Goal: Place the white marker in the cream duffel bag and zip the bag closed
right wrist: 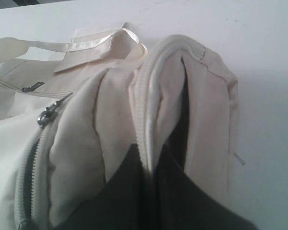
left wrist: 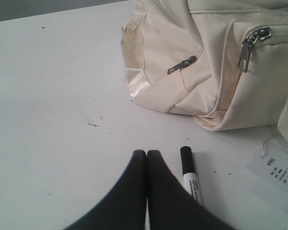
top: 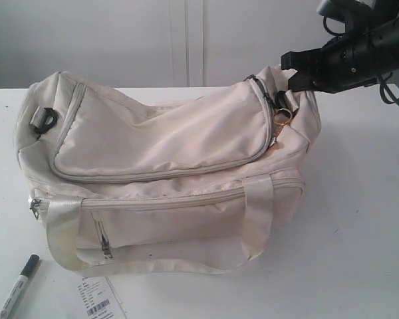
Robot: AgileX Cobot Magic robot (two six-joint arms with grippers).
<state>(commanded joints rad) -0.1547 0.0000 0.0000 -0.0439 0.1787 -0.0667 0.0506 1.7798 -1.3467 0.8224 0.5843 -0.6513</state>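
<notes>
Right gripper [top: 294, 77], at the upper right of the exterior frame, is clamped tight on the zipper edge [right wrist: 145, 110] of the cream bag [top: 159, 139]. It pinches the fabric rim at the bag's right-hand end and holds it raised above the sagging top, apparently to prop the mouth open so something can be dropped in. A dark slit beside the pinched rim in the right wrist view suggests the top is unzipped at that end; how far the opening runs cannot be told. A small gold charm [top: 284, 117] dangles just below the grip. The marker [top: 16, 290] is not yet in the bag: it lies flat on the white table [top: 359, 219] at the lower left of the exterior frame, cap pointing toward the bag, near a printed label [top: 100, 300] and apart from the bag's looping handles [top: 256, 212]. Left gripper [left wrist: 147, 154], its fingers pressed together and empty, hangs well above the table and the marker, seemingly placed for the pickup; it would need to spread its fingers and shift down to the barrel first. Zipping comes last.
</notes>
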